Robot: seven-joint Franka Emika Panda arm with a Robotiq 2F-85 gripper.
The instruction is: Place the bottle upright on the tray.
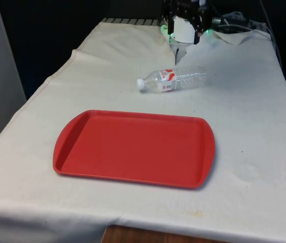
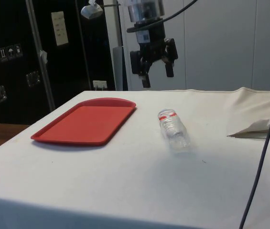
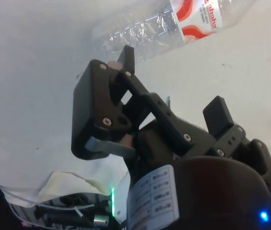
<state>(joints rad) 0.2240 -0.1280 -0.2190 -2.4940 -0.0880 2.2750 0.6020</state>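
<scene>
bottle [image 1: 174,79] — clear, white cap, red label, on its side, seemingly empty | tray [image 1: 132,147] — red, bare

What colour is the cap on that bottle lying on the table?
White. The cap on the clear bottle shows best in the front view.

The arm comes down from above near the far end of the bench [image 2: 125,181], its last white joint and black wrist held close to vertical. The claw [image 2: 156,78] hangs in the air well clear of the cloth, pointing straight down. Its two black fingers [image 3: 217,112] stand apart with open space between them and nothing held. In the side view one finger reaches a little lower in the picture than the other. In the front view the claw [image 1: 178,56] sits toward the far edge of the bench, somewhat to the front view's right of the middle.
</scene>
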